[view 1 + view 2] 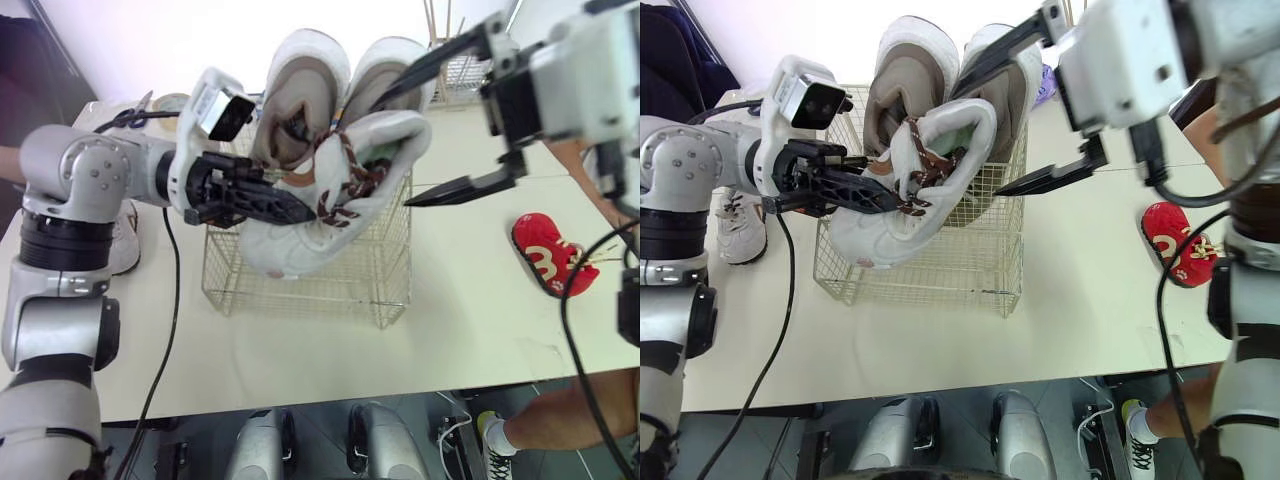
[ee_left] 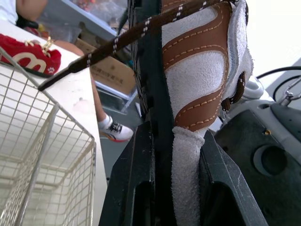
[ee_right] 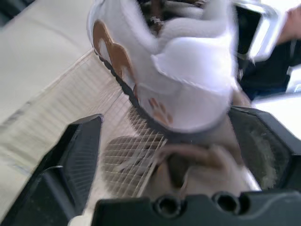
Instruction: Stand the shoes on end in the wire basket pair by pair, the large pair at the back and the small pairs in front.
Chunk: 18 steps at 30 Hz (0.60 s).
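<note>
Basket [image 1: 300, 292] holding upright shoes [image 1: 305, 88], left pincer [image 1: 292, 210] gripping sneaker [image 1: 392, 135]

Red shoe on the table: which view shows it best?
The left eye view: the red shoe lies on the table right of the wire basket, almost whole. The right eye view shows the same, with a cable crossing more of it. The left wrist view catches part of it beyond the basket's rim.

My left hand [image 1: 890, 200] grips a white shoe [image 1: 875, 240] over the wire basket [image 1: 940, 272]; my right hand [image 1: 978, 138] gapes at its heel.
</note>
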Tool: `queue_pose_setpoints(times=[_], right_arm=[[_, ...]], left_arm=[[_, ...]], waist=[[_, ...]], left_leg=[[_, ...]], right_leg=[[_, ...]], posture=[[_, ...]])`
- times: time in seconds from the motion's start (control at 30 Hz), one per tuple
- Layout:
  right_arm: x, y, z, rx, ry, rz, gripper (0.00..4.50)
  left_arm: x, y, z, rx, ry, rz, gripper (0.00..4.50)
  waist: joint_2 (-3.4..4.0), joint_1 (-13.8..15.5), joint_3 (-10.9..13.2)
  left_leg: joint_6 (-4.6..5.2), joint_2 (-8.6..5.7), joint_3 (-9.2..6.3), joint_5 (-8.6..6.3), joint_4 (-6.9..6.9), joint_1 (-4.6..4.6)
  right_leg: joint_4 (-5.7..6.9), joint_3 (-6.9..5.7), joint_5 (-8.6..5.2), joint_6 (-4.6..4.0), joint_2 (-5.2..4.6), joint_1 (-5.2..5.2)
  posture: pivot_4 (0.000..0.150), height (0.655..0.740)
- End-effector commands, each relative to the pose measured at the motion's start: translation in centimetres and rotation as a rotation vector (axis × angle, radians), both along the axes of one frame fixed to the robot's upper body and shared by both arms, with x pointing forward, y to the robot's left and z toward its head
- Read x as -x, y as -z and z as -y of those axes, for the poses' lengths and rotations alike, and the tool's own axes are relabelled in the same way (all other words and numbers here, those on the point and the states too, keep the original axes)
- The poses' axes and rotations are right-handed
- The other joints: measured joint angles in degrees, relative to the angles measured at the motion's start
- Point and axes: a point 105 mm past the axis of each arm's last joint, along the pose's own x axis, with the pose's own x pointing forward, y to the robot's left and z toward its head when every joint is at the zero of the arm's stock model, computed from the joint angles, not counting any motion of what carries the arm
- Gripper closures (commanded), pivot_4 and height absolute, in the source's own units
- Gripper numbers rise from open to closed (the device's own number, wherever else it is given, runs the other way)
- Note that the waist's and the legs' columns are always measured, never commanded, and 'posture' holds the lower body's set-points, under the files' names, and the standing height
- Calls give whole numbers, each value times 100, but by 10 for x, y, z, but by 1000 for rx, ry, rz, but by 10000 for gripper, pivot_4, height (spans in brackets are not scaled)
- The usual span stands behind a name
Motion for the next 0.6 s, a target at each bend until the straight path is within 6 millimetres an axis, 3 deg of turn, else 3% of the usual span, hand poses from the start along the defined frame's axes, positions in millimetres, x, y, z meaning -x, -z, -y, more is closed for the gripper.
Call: queue_pose_setpoints(times=[0.03, 0.2, 0.37, 0.43, 0.6], right_arm=[[22, -25, 21, -185, 122, -206, 850], [21, -30, 54, -470, 353, -478, 850], [-10, -21, 84, -996, 457, -827, 850], [-10, -14, 82, -1068, 416, -912, 850], [-1, 17, 50, -1016, 300, -1022, 850]], left_arm=[[9, -14, -4, 87, -11, 76, 41247], [8, -18, 1, 197, -78, 164, 41247], [4, -16, 10, 281, -132, 195, 41247], [3, -13, 13, 283, -141, 198, 41247], [-3, -10, 18, 292, -152, 188, 41247]], waist=[[0, 0, 0], [-5, 7, -3], [-13, -7, -9], [-7, 7, -7], [-4, 49, -5]], left_leg=[[0, 0, -1, 0, 0, 0], [7, 0, -8, -4, 0, 4], [9, -5, -6, -5, 4, 16], [5, -4, -8, -3, 4, 19], [3, -5, -10, -1, -5, 9]], right_leg=[[0, 0, 0, 0, -1, 0], [-7, -2, 1, -4, -7, 11], [-9, -2, 4, -6, -20, 28], [-6, -3, 7, -8, -20, 32], [-6, -11, 6, -7, -14, 22]], posture=[[1500, 7400], [1500, 7400], [1500, 7400], [1500, 7400], [1500, 7400]])
